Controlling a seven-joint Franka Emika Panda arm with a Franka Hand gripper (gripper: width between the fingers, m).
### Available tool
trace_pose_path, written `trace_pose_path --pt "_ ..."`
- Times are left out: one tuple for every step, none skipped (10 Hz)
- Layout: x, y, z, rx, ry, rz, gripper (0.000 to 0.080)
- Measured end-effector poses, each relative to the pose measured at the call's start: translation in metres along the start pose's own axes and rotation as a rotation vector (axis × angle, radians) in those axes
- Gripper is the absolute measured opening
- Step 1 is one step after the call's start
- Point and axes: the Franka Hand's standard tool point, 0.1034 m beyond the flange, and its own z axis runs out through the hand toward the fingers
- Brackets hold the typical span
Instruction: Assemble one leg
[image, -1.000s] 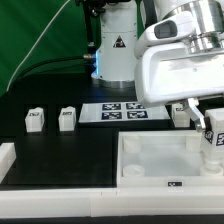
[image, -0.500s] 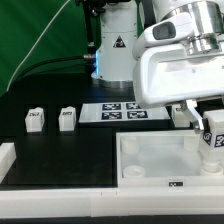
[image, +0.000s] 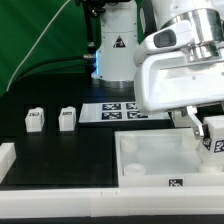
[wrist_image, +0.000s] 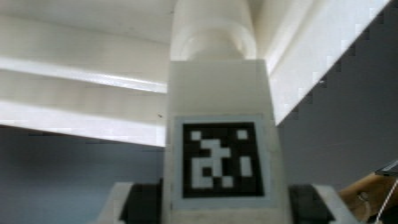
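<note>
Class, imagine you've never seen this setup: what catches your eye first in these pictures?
The bulky white hand at the exterior view's right, gripping a small tagged leg over the white tray. In the wrist view that leg's black-and-white tag dominates. Two more legs sit at the exterior view's left.

Glossy white arm (image: 180, 70) with rounded casings and a triangular black sticker (image: 117, 42).

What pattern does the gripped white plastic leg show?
White leg: black-and-white square tag, wrist view best.
</note>
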Motion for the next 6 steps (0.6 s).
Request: trace_pose_path --pt "0.0001 0.0002 0.0000 0.000 0.000 0.000 0.0294" --pt "0.0001 0.0003 0.0001 0.000 -0.001 0.000 0.0294" --pt "0.0001 0.0004 0.0002 0.000 0.000 0.000 0.0294" --pt "0.0003 0.0004 0.0004 -0.001 0.004 -0.001 0.0294" --pt "0.0003 0.0006 0.0004 -0.001 0.005 -0.001 0.0294" --pt "0.0004 0.0008 0.0004 -0.001 0.005 -0.001 0.0294"
